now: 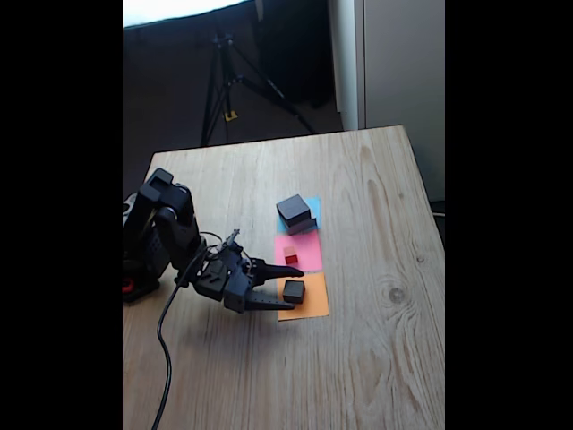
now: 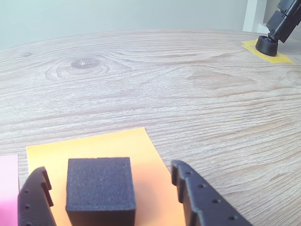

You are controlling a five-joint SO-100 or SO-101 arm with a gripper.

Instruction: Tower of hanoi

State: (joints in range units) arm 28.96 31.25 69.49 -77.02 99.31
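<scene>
On the orange paper square (image 1: 313, 305) sits the small black cube (image 1: 294, 290). My gripper (image 1: 291, 288) is open and low over the table, one finger on each side of the cube. The wrist view shows the cube (image 2: 100, 188) between my fingers (image 2: 200, 197), with a gap on both sides. The tiny red cube (image 1: 291, 258) rests on the pink paper (image 1: 307, 246). Further back, on the blue paper (image 1: 313, 208), lies a large dark grey cube (image 1: 302, 225).
The wooden table (image 1: 376, 358) has free room to the right of and in front of the papers. My arm's base (image 1: 143, 251) and cable (image 1: 163, 358) are at the left. A tripod foot on yellow tape (image 2: 266, 46) shows at the table's far edge.
</scene>
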